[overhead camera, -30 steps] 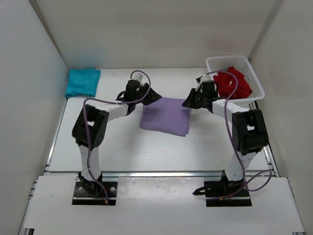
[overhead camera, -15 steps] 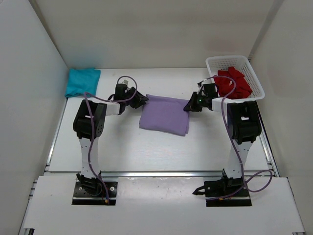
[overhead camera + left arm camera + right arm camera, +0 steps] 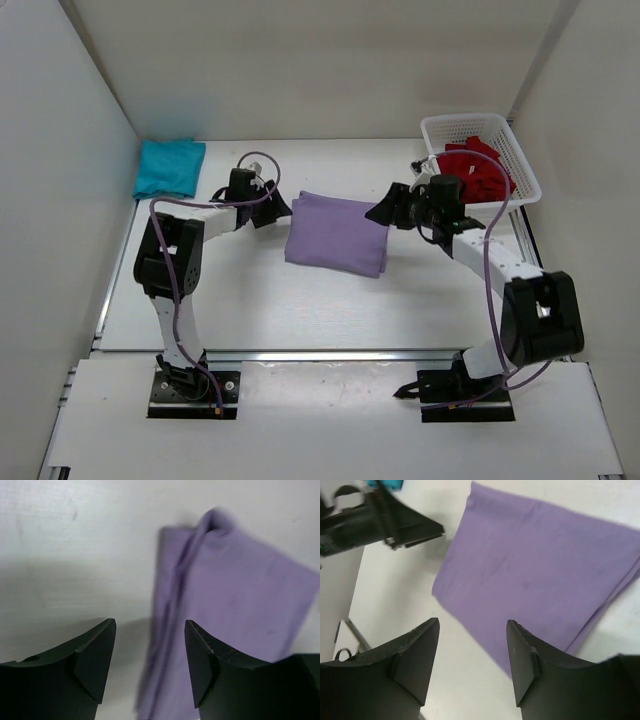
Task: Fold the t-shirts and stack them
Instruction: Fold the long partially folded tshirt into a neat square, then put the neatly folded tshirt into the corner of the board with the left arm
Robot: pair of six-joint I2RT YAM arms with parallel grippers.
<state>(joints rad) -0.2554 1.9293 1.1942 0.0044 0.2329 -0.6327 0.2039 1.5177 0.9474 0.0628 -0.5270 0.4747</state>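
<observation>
1. Top view:
   - The soft cloth lavender t-shirt (image 3: 337,233) lies folded into a neat flat rectangle in the middle of the white counter (image 3: 300,300).
   - The left pincer (image 3: 278,208) sits just beside its left edge and the right pincer (image 3: 382,212) just beside its right corner. Neither appears to have hold of the cloth.
   - The folded soft teal t-shirt (image 3: 168,167) rests in the far-left corner, well apart from the lavender one.
   - The deep red t-shirt (image 3: 478,170) lies crumpled in the white plastic mesh basket (image 3: 527,172) at the far right.

2. Left wrist view:
   - The left pincer (image 3: 149,626) is spread wide and grips nothing.
   - Bare counter and the layered edge of the lavender t-shirt (image 3: 240,595) show between its fingertips.

3. Right wrist view:
   - The right pincer (image 3: 472,622) is likewise wide apart and empty, above the near edge of the lavender t-shirt (image 3: 535,565).
   - The shirt lies smooth, with its folded layers showing along the right side.

4. Progress, as I judge it:
   - Two shirts look folded, the teal and the lavender, but they are not yet stacked.
   - The red one has not been taken out or folded.
   - That leaves moving the lavender onto the teal, then folding the red and adding it to the stack.
</observation>
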